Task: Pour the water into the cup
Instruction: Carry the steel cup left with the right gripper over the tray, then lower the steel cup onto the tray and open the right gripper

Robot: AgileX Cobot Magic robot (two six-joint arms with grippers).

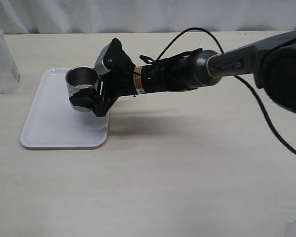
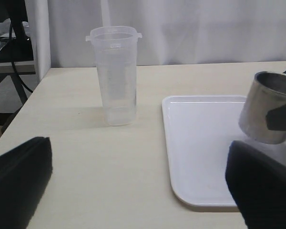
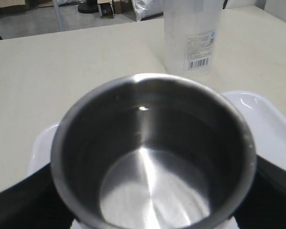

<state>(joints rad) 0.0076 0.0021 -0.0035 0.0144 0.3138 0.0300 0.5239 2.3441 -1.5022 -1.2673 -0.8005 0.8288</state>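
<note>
The steel cup point(image 1: 82, 78) is over the white tray point(image 1: 54, 128), slightly tilted and seemingly just off its surface. My right gripper point(image 1: 86, 95) is shut on the cup, with black fingers point(image 1: 84, 102) on its sides. The right wrist view looks down into the cup point(image 3: 152, 143); its bottom is shiny point(image 3: 152, 195), and I cannot tell water from bare metal. The gripper point(image 3: 148, 207) clasps it from both sides. The left wrist view shows the cup point(image 2: 264, 107) at the right edge. My left gripper point(image 2: 140, 191) is open and empty above the table beside the tray.
A tall translucent plastic container point(image 1: 1, 59) stands on the table at the far left, beyond the tray; it also shows in the left wrist view point(image 2: 116, 76) and, with a barcode label, in the right wrist view point(image 3: 191, 33). The right arm's cable loops over the table.
</note>
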